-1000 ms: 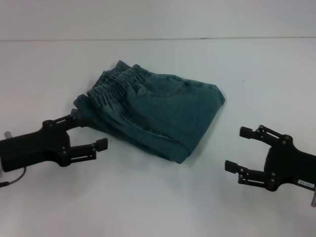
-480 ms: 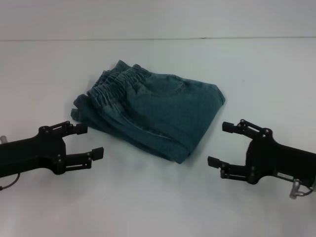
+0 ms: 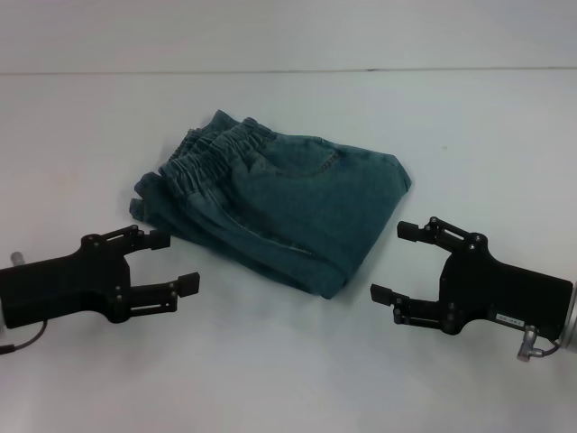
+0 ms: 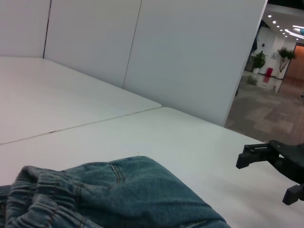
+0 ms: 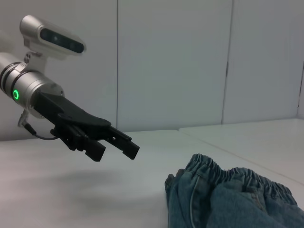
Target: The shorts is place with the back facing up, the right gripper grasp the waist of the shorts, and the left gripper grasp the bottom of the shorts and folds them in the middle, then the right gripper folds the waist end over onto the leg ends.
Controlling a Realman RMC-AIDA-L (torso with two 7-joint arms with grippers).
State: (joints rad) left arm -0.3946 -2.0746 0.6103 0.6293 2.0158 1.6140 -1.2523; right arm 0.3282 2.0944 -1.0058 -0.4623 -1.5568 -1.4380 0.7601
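Denim sits between our two claws: the shorts [image 3: 275, 203] lie as a compact folded bundle near the middle of the white table [image 3: 469, 126], well in from every edge, with the waist of the shorts [image 3: 212, 155] uppermost and turned toward the far-left side of the stack. From how the bundle lies we judge both folds already made, the waist end resting over the leg ends, which we cannot make out beneath the layers. The long axis of the bundle runs on a diagonal, from the far-left waist down to the near-right corner of the fold. Our left gripper [image 3: 174, 262] hovers off the near-left side of the bundle, jaws apart and holding nothing, with the cloth lying ahead of it and toward the far edge. Our right gripper [image 3: 397, 262] hovers off the near-right side, jaws likewise spread and empty, just beside the folded corner. Of the two, the left one is nearer the cloth; neither touches it.
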